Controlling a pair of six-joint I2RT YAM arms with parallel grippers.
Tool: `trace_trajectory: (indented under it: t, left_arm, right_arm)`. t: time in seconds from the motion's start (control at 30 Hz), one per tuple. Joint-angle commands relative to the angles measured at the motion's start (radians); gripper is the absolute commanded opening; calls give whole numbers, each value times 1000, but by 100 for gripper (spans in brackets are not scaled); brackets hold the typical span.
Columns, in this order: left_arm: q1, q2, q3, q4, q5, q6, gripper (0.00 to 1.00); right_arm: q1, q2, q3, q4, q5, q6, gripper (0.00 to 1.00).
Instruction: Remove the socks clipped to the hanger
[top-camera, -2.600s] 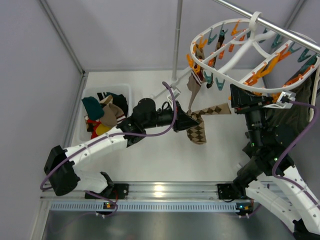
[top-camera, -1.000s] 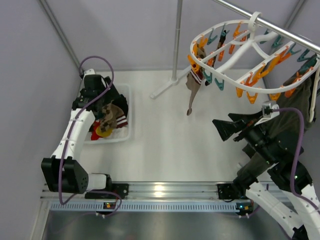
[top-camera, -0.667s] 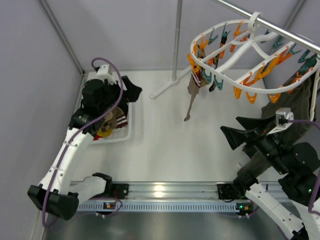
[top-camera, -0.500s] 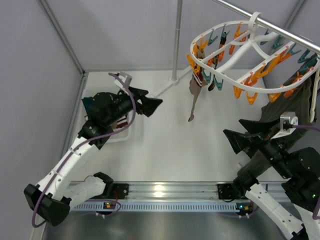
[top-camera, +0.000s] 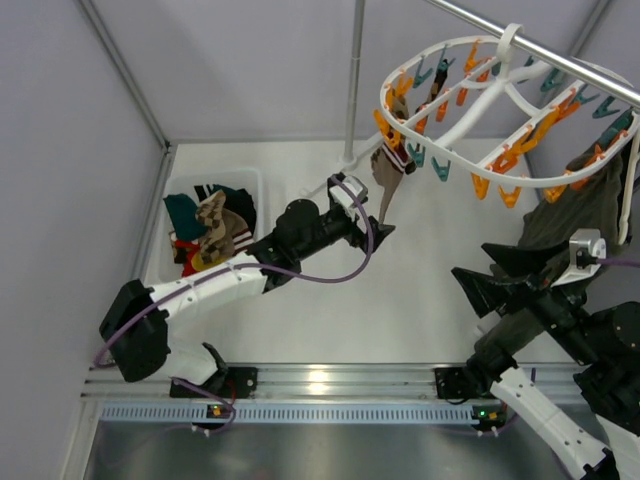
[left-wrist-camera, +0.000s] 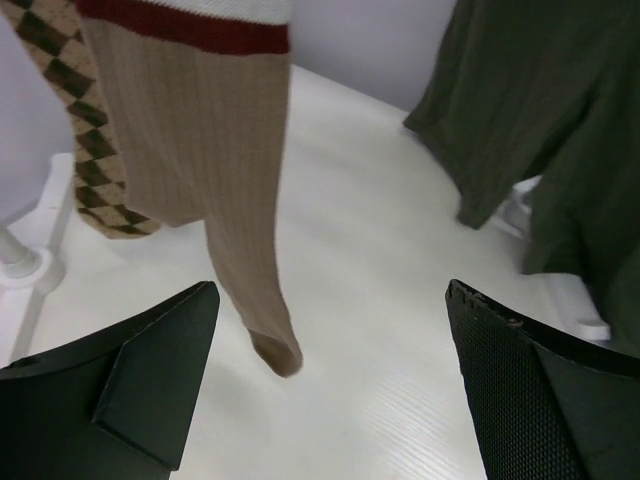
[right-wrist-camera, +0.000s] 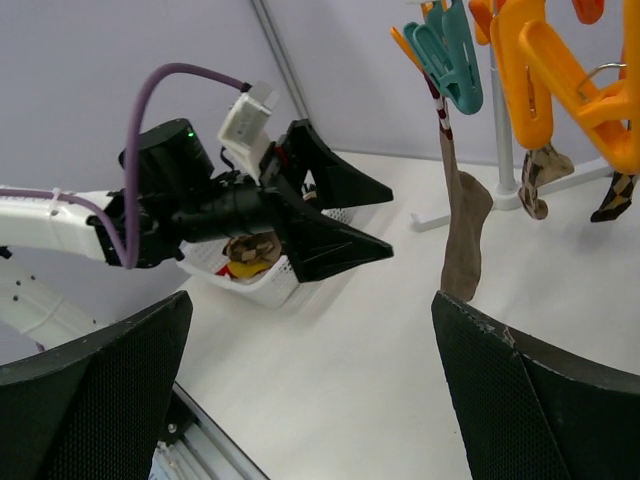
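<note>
At the far left a white bin (top-camera: 256, 182) sits on the counter (top-camera: 330, 320) with a heap of loose socks (top-camera: 212, 232) inside. The left arm reaches from there toward the middle. The left claw (right-wrist-camera: 390, 221) has its fingers spread wide and holds nothing. It points at the lower end of a tan sock (left-wrist-camera: 215, 170), near it but not touching.

That tan sock has a red stripe under a white cuff and hangs straight down from the left rim of the hanger (top-camera: 511, 45). An argyle sock (left-wrist-camera: 85, 130) hangs just behind it.

The hanger is a white oval frame hooked over a metal rail (top-camera: 570, 68), and orange and teal clips (right-wrist-camera: 545, 75) dangle all round its rim.

Lower right, the right claw (top-camera: 470, 260) is also wide apart and empty. It faces left and sits well below the hanger. A dark green garment (left-wrist-camera: 540, 120) hangs at the far right.
</note>
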Motion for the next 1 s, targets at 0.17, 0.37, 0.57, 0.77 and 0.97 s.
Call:
trace_trajectory:
  t: [0.17, 0.37, 0.57, 0.77, 0.97]
  left_arm:
    - [36, 110, 58, 233, -84, 116, 98]
    - [122, 190, 77, 326, 41, 83, 98]
    - [175, 324, 199, 326, 225, 67, 98]
    - [175, 389, 268, 326, 348, 67, 98]
    - [173, 460, 361, 327, 425, 22, 98]
  right_arm:
    - [-17, -7, 11, -8, -57, 3, 99]
    - [-17, 13, 9, -12, -74, -3, 100]
    - [-17, 28, 9, 3, -100, 0, 99]
    - [-16, 42, 23, -2, -106, -7, 100]
    - [-17, 56, 14, 3, -118, -17, 99]
